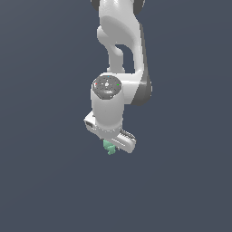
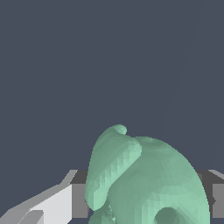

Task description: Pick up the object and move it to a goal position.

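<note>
The object [image 1: 108,147] is a small mint-green lumpy thing. In the exterior view it peeks out from under the white hand, which hides most of it. In the wrist view the object [image 2: 148,179] fills the space between the two fingers, with a curved lobe standing out from its rounded body. My gripper [image 1: 110,146] points down and is shut on the object; its white fingers [image 2: 52,208] and dark pads press against the object's two sides. The exterior view does not show the fingertips themselves.
A flat, plain dark blue-grey surface [image 1: 41,181] lies all around the arm. The white arm [image 1: 118,41] rises above the hand in the exterior view. No other objects or markers show.
</note>
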Tool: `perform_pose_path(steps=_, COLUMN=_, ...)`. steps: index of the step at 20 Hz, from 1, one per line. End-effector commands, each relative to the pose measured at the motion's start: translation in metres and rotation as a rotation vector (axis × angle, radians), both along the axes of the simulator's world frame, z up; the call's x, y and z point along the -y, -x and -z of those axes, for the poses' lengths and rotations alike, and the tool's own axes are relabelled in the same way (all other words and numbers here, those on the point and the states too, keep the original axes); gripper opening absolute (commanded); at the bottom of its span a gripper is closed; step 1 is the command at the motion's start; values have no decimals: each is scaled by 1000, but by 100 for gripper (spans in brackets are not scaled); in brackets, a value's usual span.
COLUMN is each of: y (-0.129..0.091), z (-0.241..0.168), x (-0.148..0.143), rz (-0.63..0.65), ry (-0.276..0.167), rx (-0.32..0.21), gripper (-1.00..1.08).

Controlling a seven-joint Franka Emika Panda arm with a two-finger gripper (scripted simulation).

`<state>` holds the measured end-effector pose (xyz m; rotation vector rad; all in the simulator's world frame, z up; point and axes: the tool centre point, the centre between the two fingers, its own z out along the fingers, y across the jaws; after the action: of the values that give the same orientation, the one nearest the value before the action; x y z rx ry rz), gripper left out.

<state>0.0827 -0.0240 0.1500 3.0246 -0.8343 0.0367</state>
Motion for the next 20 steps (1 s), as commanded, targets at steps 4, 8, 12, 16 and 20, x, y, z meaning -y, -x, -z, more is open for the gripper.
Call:
perform_pose_path(steps=4, y=-6, z=-72, x=11, rz=133, ry=6, rx=17, gripper=-100)
perform_pose_path(steps=8, y=-8, z=-126, x=20, rz=232, ry=12, rx=28, gripper=-100)
perform_pose_path(steps=12, y=-10, z=-177, x=28, rz=325, ry=17, rx=39, gripper=-100)
perform_pose_path(steps=16, y=-10, z=-223, x=35, rz=410, ry=23, rx=49, gripper=-100)
perform_pose_path(steps=20, y=-10, z=-261, x=41, rz=480, ry=27, rx=58, gripper=-100)
